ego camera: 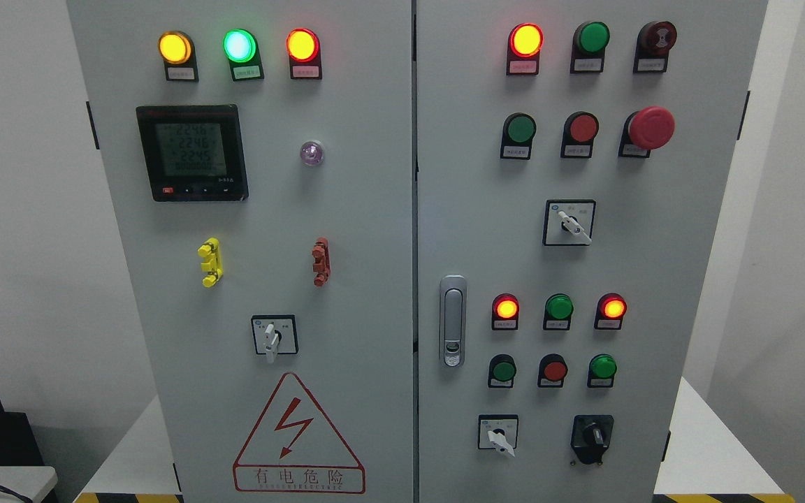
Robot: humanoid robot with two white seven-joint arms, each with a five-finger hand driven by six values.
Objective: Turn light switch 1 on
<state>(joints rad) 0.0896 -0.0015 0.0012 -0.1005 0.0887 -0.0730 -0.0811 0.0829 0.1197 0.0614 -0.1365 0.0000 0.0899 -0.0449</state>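
A grey electrical cabinet [374,209] with two doors fills the head view. White rotary selector switches sit on the left door [273,337] and on the right door's middle [569,223] and bottom [498,434]. Beside the bottom one is a black rotary switch [592,436]. The labels are too small to read, so I cannot tell which one is light switch 1. Neither of my hands shows.
Lit lamps run along the top: yellow [175,47], green [240,45], red [302,45] and red [525,40]. A red emergency stop [650,128], a meter [191,152] and a door handle [452,320] stick out. The cabinet's foot is out of view.
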